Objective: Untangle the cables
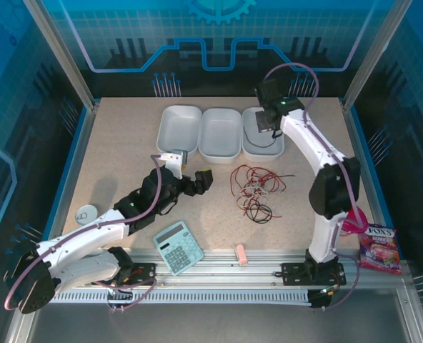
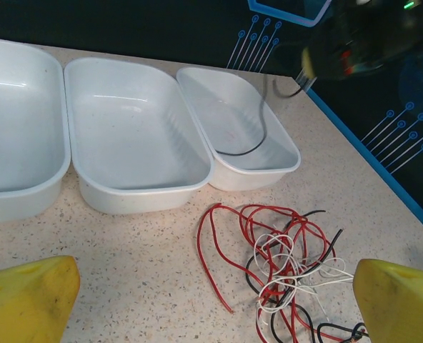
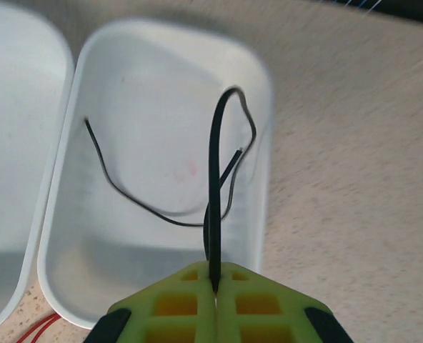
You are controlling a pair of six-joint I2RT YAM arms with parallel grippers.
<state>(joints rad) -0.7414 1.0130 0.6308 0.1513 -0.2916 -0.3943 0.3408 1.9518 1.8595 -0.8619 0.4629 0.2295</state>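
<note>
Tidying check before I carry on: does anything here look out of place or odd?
The thin red, black and white cables lie knotted in one heap. One black cable hangs from the shut right gripper into the rightmost white plastic tray. Nothing looks spilled or damaged.

White trays [image 1: 219, 133], calculator [image 1: 178, 247] (teal), snack bag [image 1: 380, 249]

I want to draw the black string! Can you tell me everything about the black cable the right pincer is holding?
The black cable is one thin, bendy strand, smooth and dark like plastic-coated wire. The shut right pincer pinches it, and it hangs in a loop into the rightmost white tray. The rest curves along what seems to be the tray's floor, with a loose end near the left wall. It lies well apart from the tangled pile on the table.
</note>
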